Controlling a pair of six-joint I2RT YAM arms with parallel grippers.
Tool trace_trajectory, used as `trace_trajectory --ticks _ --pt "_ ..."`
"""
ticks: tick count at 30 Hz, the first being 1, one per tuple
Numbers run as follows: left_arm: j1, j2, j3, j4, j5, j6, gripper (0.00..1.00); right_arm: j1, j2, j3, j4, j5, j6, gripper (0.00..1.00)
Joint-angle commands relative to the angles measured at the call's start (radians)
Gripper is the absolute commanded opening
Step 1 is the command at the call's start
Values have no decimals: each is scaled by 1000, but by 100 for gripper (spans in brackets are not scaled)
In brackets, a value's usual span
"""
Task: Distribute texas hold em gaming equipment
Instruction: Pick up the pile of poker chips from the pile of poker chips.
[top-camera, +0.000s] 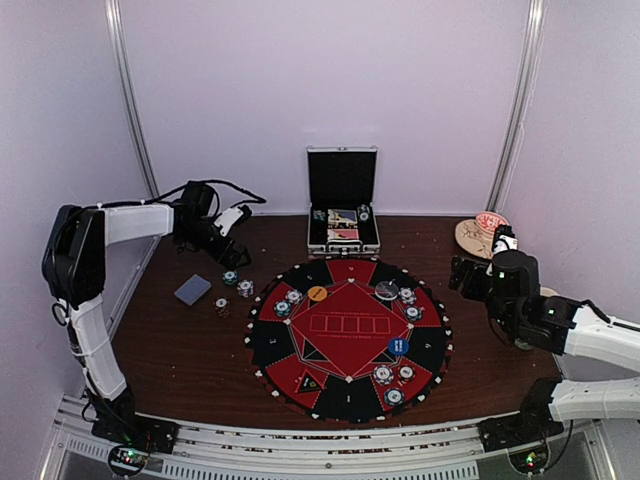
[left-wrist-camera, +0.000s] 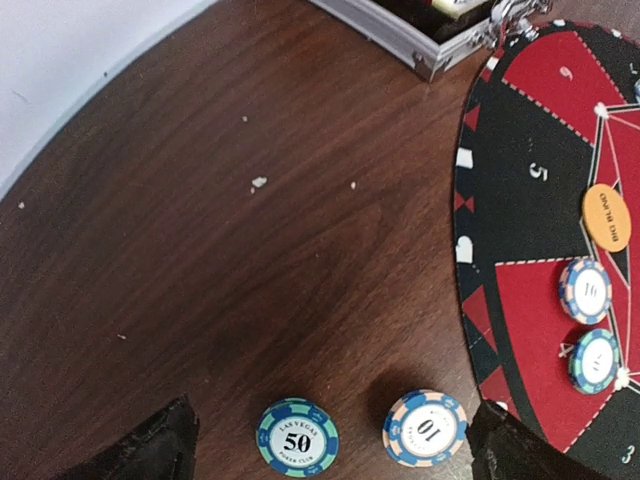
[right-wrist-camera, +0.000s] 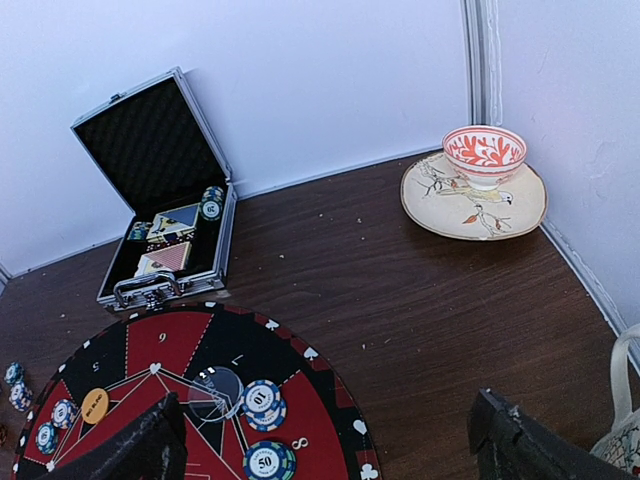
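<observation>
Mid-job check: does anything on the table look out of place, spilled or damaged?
Nothing looks damaged or tipped. A few small chip stacks sit on bare wood left of the round mat, beside the card deck, rather than on its numbered seats. Pale crumbs speckle the wood toward the open case.

Basket (right-wrist-camera: 625, 447) cut by right edge; case (left-wrist-camera: 430, 55) cropped at top.
</observation>
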Motion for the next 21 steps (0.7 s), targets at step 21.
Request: trace_trajectory --ticks 21 --pt "110 -343 -409 30 76 147 94 -4 -35 9 2 -18 -12 100"
